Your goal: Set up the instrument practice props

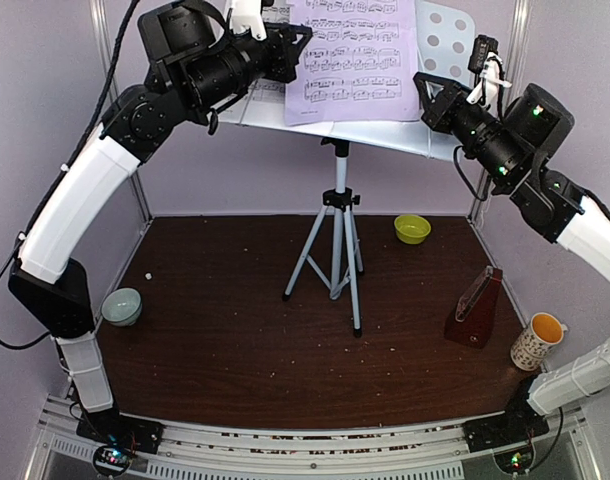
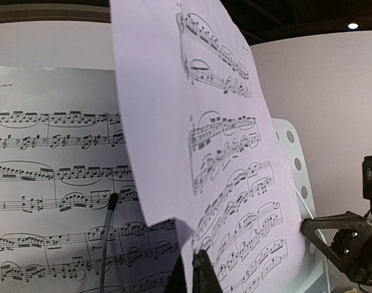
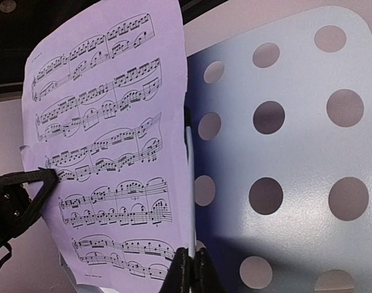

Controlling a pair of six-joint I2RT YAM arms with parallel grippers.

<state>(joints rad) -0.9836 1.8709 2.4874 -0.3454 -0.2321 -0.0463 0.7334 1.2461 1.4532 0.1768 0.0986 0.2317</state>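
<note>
Inspection findings.

The white perforated music-stand desk [image 1: 447,40] sits on a silver tripod [image 1: 337,250] standing about mid-table on the dark brown table [image 1: 215,340]. The overhead view cuts off the desk's top edge.

A printed sheet-music page [image 1: 353,60] of pale lavender paper stands in front of the desk, its upper part out of frame overhead. The left gripper [image 1: 303,45] is at this page's left edge. In its wrist view the fingers [image 2: 204,274] are clenched with the paper's lower edge running between them, so the page is grasped (only the fingertips show, at the bottom border).

The right gripper [image 1: 427,95] is at the page's lower right corner, fingers [image 3: 204,274] pressed together. The page edge meets the tips, but whether paper lies between them cannot be made out.

A second printed page [image 2: 52,183] lies flat on the desk behind the first, largely hidden overhead by the left arm. A thin grey rod [image 2: 107,238] crosses it; its nature is unclear.

The small red-brown pyramid metronome [image 1: 475,310] stands on the table at right, well apart from the tripod. Its cover is hard to distinguish.

Also present are a yellow-green bowl [image 1: 412,228] at the rear, a pale grey-green bowl [image 1: 122,306] at left, and a patterned mug with yellow interior [image 1: 538,340] near the metronome.
</note>
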